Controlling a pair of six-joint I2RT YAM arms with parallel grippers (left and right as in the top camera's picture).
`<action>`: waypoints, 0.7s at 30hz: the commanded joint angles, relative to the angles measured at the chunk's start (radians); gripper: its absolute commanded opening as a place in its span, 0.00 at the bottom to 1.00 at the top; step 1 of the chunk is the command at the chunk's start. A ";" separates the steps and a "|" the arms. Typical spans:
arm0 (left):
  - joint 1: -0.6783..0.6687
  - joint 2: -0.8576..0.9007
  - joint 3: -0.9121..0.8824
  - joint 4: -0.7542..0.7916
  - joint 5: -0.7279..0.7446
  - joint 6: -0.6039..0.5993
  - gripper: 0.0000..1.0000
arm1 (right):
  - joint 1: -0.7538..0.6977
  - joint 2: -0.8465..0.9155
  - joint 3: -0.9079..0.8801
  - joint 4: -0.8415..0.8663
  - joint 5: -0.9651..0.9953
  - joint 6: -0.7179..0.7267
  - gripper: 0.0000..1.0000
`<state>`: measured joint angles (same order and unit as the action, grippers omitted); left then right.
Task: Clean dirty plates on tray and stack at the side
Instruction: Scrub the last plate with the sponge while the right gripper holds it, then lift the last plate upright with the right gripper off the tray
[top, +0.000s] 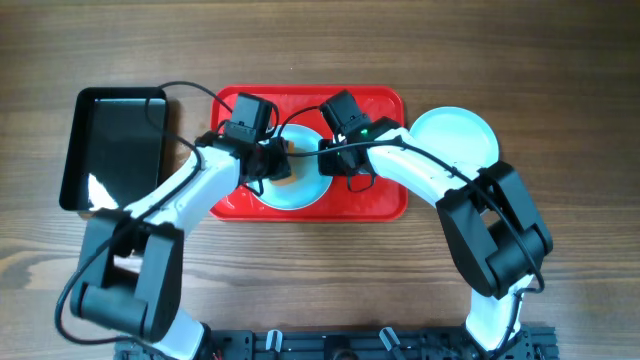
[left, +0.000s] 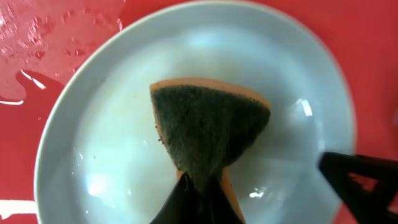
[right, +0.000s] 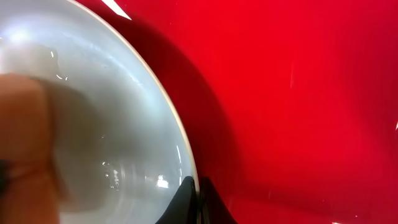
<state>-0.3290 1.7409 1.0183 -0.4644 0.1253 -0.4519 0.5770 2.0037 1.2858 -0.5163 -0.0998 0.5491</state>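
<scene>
Both arms bend in over the red tray (top: 385, 110). The left gripper (left: 199, 186) pinches a sponge (left: 208, 124) onto the plate (left: 118, 143) at the tray's front edge. The right gripper (right: 198, 194) nips that plate's rim. A second plate (top: 455, 135) lies just off the tray's right end.

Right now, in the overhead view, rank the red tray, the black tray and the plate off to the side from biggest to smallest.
1. red tray
2. black tray
3. side plate, partly hidden by the right arm, but clearly smallest
</scene>
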 joint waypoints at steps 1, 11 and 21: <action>0.000 0.044 -0.010 0.000 -0.053 -0.005 0.04 | -0.007 0.018 0.018 -0.009 0.032 0.003 0.04; 0.000 0.005 -0.010 -0.075 -0.366 0.002 0.04 | -0.007 0.018 0.018 -0.013 0.046 0.000 0.04; 0.000 -0.266 -0.010 -0.080 -0.366 0.002 0.04 | -0.007 0.018 0.018 -0.013 0.059 0.002 0.04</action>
<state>-0.3321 1.5475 1.0161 -0.5358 -0.2127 -0.4511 0.5770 2.0037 1.2877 -0.5209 -0.0849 0.5491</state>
